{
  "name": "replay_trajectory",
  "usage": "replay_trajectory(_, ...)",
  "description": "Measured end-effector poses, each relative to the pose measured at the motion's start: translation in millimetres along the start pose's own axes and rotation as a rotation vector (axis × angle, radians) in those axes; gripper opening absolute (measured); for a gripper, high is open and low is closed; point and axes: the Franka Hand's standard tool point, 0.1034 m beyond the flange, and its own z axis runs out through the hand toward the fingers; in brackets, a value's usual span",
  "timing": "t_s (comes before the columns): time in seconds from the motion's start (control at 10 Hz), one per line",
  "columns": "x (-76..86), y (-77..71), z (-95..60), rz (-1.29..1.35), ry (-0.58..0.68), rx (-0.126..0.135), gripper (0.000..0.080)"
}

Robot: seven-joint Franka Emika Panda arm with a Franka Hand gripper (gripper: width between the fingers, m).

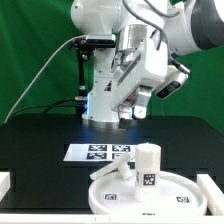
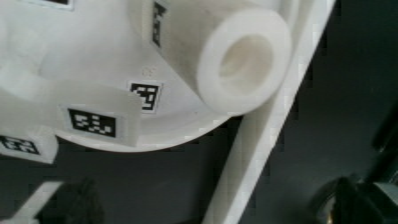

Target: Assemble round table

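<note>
Gripper: two-finger gripper, dark fingers spread wide, hanging well above the parts.
Disc: large white rimmed round plastic disc, flat on the black table, just beside the marker board.
Leg: thick white cylindrical leg, upright on the disc.

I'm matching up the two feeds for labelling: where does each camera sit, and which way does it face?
Exterior view: in front of the table, slightly raised, facing the arm head-on; the upper arm is cut off at the top, with the disc and leg nearest the camera.
Wrist view: on the wrist, looking past the open gripper at the disc's rim and the leg's end; only the dark, blurred fingers show.
Shared: disc and leg.
</note>
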Motion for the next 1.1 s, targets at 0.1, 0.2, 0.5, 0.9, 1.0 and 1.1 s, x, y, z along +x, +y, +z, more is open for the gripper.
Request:
replay_trajectory(0.1,1.7,-0.3,0.5,-0.048,0.001,0.001,0.0648)
replay_trajectory(0.2,0.3,-3.7,0.2,-0.147,-0.015,0.005,0.0648)
replay_trajectory(0.5,2.3,-21.6,-19.4,-0.411,-0.226,0.036,0.0648)
replay_trajectory(0.9,4.8,-25.2,-21.7,-0.546,-0.218,0.05,0.0648)
replay_trajectory(1.0,5.1,-25.0,-21.5,-0.543,-0.218,0.049,0.0648)
replay_trajectory(1.1,6.0,-24.4,-21.7,-0.542,-0.229,0.048,0.0648)
